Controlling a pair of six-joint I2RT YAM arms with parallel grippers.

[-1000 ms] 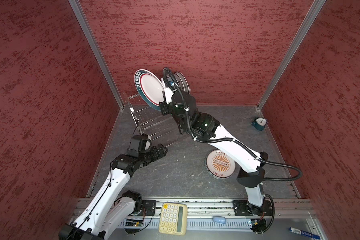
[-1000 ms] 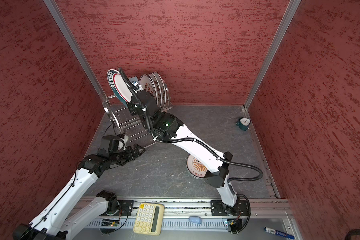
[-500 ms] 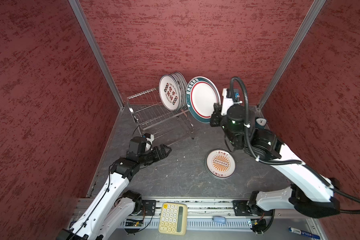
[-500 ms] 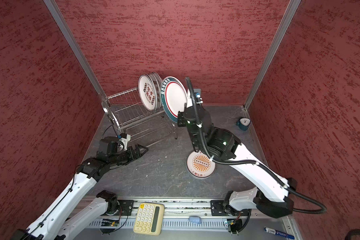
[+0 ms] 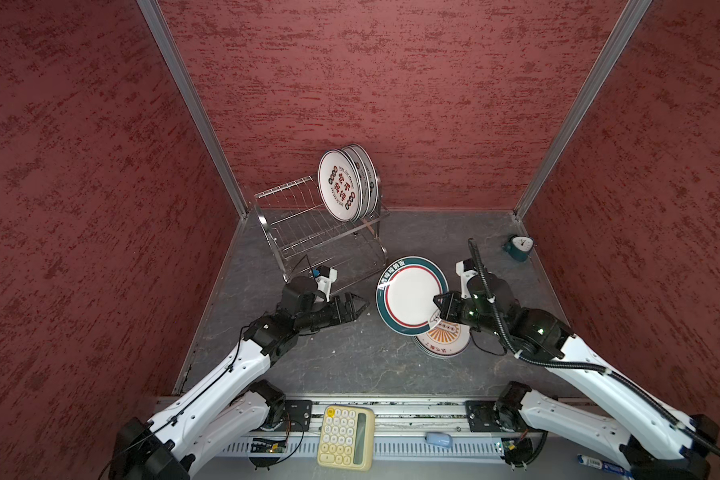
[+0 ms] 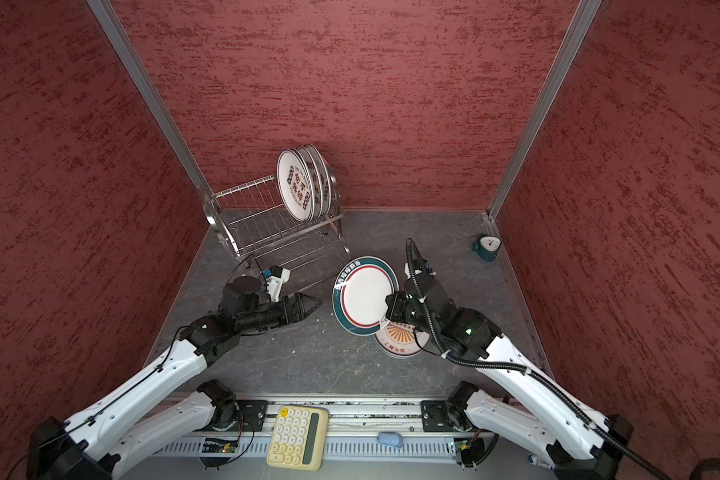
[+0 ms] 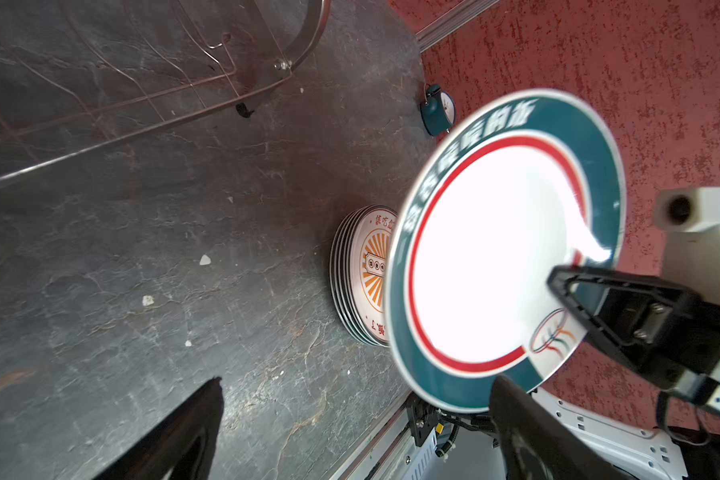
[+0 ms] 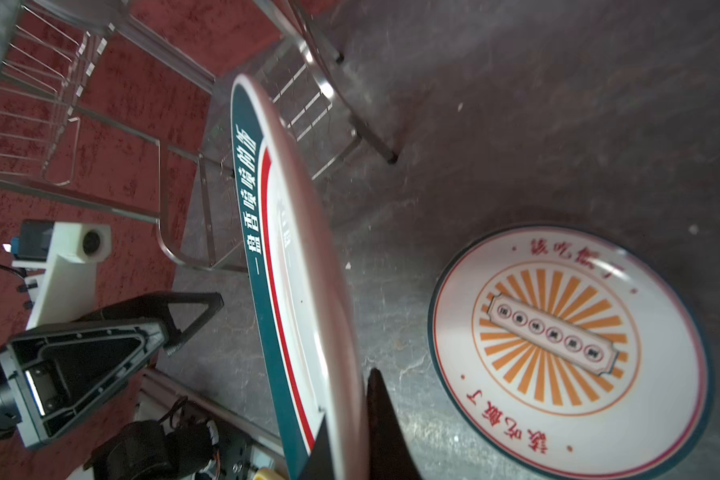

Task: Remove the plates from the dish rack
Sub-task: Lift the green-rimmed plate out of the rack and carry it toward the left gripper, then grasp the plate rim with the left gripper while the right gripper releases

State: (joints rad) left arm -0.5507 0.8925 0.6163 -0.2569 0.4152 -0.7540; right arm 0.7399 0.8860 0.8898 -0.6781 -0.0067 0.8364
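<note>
Right gripper [image 5: 438,311], clamping the teal-rimmed plate [image 5: 408,297], is bringing it from the dish rack [image 5: 304,232] down over the centre-right stack [image 5: 445,337]; left gripper [image 5: 358,305] is moving in toward the plate, spread wide.

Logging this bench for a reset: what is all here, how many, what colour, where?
dish rack: one, steel, far left
plates in the rack: about four, white with red-black characters, upright on top shelf
stacked plates: several, orange sunburst, flat, right of middle
teal-rimmed plate: one, white, tilted over the stacked plates
clock: one, teal, far right corner
calculator: one, yellow, front rail
small blue object: one, beside calculator
pen: one, blue-white, front right edge
table: one, dark grey
walls: three, red
left gripper: one, black, open and empty, near rack
right gripper: one, black, shut on teal-rimmed plate
</note>
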